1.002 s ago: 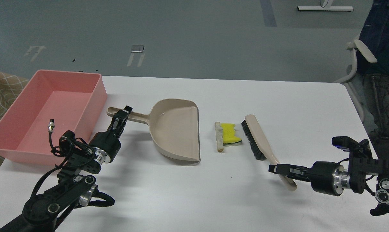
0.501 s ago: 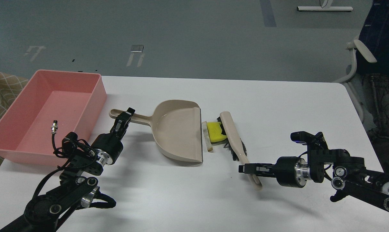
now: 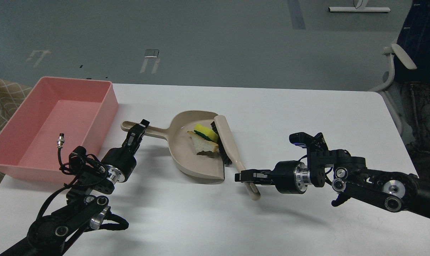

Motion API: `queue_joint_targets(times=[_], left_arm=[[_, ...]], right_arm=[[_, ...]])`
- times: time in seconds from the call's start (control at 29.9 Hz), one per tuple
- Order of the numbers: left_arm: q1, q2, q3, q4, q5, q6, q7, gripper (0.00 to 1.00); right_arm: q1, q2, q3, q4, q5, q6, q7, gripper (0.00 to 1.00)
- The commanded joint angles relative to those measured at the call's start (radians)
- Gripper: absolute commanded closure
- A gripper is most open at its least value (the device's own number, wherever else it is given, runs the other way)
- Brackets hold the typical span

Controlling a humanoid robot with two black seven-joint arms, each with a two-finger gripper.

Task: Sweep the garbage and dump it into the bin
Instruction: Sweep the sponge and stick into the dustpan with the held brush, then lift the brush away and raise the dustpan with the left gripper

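Observation:
The garbage lies inside the beige dustpan (image 3: 186, 156): the yellow sponge (image 3: 205, 131) with its green underside, and the whitish bread-like slice (image 3: 203, 145) just in front of it. My left gripper (image 3: 138, 130) is shut on the dustpan's handle (image 3: 154, 130). My right gripper (image 3: 244, 176) is shut on the handle of the beige brush (image 3: 229, 142), whose black bristles press against the garbage at the pan's open edge. The pink bin (image 3: 54, 124) stands at the table's left, holding nothing that shows.
The white table (image 3: 307, 117) carries everything. A chair (image 3: 400, 64) stands off the table's far right corner. A loose cable with a metal plug (image 3: 61, 140) rises from my left arm in front of the bin.
My right gripper has swept the brush leftward, pushing the sponge and slice off the table into the dustpan. My left gripper has held the dustpan handle almost still.

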Motion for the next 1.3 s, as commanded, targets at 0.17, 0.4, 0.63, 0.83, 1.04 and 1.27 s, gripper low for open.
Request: queue_joint_targets(times=[0.17,0.4,0.63,0.83,1.04,1.27], left_arm=[[0.006,0.002,0.0,0.0,-0.002,0.001,-0.003,1.0],[0.007,-0.008,-0.003,0.0,-0.014,0.003,-0.005,1.0],[0.007,-0.038,-0.008,0.0,-0.021,0.01,-0.002,1.0],[0.0,-0.031,-0.021,-0.018,-0.133,0.01,-0.002,1.0],[-0.011,-0.012,-0.064,-0.041,-0.201,0.007,0.011,1.0],[-0.016,0.105,-0.143,-0.129,-0.274,-0.002,0.04,1.0]], right_arm=[[0.068,0.053,-0.002,-0.01,0.045,-0.001,-0.001,1.0],[0.125,-0.019,-0.002,0.009,0.062,0.013,-0.003,1.0],[0.126,-0.114,0.004,0.025,0.062,0.014,-0.001,1.0],[0.086,-0.257,0.081,0.048,0.07,0.0,0.003,1.0],[-0.019,-0.442,0.2,0.092,0.071,0.005,0.008,1.0],[-0.111,-0.516,0.252,0.103,0.07,0.002,0.017,1.0]])
